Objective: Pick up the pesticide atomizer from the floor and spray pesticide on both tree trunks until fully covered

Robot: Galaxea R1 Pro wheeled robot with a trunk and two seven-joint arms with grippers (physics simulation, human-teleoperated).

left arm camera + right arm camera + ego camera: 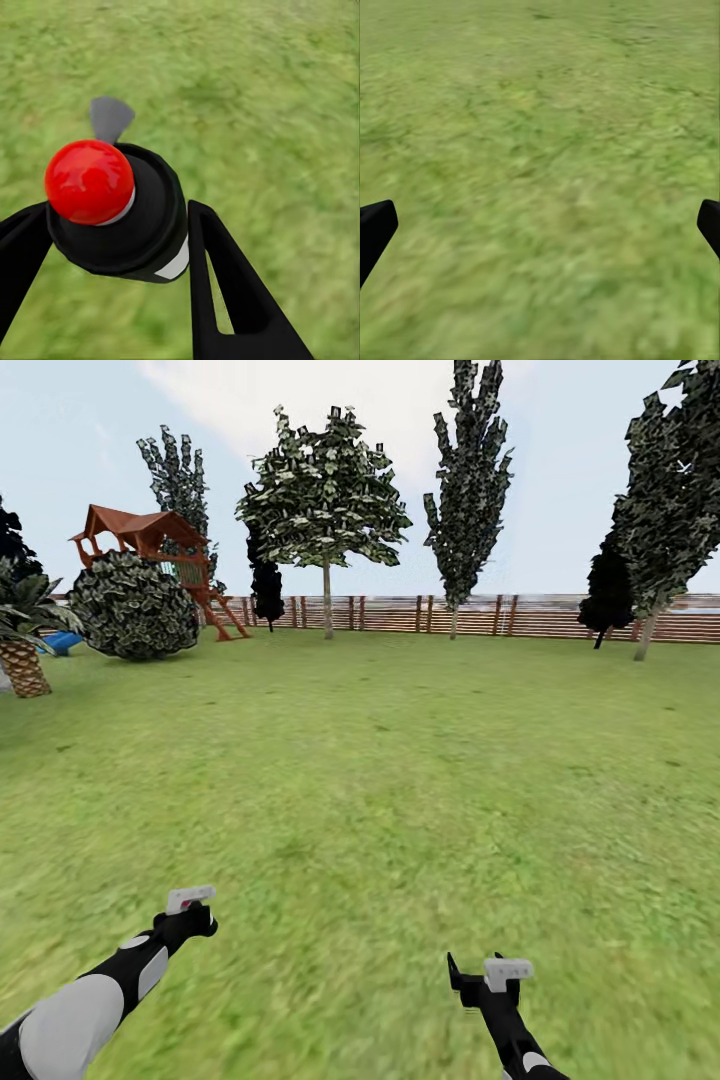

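Pesticide atomizer (120,217) sits pinched in the left gripper (112,240), red cap toward the wrist camera. Far ahead of it, by the fence (400,613), stands a bare-trunked tree (326,598). Right gripper (540,225) is spread, empty.

A wide green lawn (400,780) runs to a brown slatted fence (480,615). A red-roofed play tower (150,540) stands beside a round bush (135,607) under pale sky.
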